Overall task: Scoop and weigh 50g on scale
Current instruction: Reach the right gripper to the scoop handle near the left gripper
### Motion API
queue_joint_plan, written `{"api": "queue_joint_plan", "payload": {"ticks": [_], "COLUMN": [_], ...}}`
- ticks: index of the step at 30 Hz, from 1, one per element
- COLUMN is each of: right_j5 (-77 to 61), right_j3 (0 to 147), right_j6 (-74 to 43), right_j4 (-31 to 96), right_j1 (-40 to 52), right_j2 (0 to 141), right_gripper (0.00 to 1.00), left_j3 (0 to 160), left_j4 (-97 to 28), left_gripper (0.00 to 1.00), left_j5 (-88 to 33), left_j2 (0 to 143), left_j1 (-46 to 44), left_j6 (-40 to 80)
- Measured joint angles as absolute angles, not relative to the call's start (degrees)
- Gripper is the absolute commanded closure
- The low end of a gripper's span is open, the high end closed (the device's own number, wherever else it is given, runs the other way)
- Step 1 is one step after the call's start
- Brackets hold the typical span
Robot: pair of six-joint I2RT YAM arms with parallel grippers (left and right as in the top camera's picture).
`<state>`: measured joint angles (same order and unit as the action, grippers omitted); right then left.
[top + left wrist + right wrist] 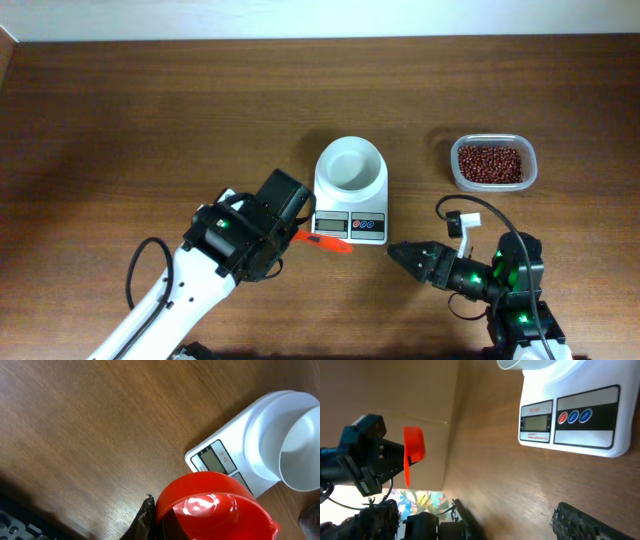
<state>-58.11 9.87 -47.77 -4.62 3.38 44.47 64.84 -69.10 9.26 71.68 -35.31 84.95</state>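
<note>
Your table (120, 120) carries the scale (350, 195) at centre, the bean tub (492, 163) far right of it. Your left hand (292, 238) is clamped on the red scoop (328, 243) at the scale's near-left edge. Your right hand (405, 256), spread wide apart, sits near-right.

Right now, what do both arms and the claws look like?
Left arm: white tubular link, black boxy wrist with a green light, black cable looping beside it. Right arm: black, green lights, black cable loops, a white plug; its claw has dark tapered fingers.
</note>
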Motion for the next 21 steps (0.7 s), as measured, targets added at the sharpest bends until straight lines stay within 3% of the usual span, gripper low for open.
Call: {"api": "queue_joint_plan", "payload": {"ticks": [7, 10, 12, 18, 21], "right_j5": [-58.7, -59.5, -59.4, -47.4, -42.7], "right_j3": [9.9, 9.9, 10.1, 10.1, 10.2], "right_j6": [-47.7, -47.8, -47.7, -49.9, -53.4], "right_j4": [-5.1, -12.1, -17.7, -22.1, -25.4], "right_j1": [3.4, 4.8, 9.2, 22.8, 26.2], "right_j2": [44.5, 44.7, 44.7, 44.7, 44.8], "right_gripper": [0.01, 0.0, 0.09, 0.1, 0.17], "left_j3": [64.8, 64.8, 64.8, 64.8, 64.8], "left_j4": [-67.6, -67.6, -67.6, -67.6, -67.6], "left_gripper": [1.0, 1.0, 1.0, 1.0, 1.0], "left_j5": [8.1, 7.9, 7.9, 7.5, 6.4], "left_j2": [71.7, 71.7, 71.7, 71.7, 71.7], "left_j1": [-35.3, -35.3, -35.3, -35.3, -35.3], "left_j6": [83.3, 83.3, 83.3, 83.1, 83.1]}}
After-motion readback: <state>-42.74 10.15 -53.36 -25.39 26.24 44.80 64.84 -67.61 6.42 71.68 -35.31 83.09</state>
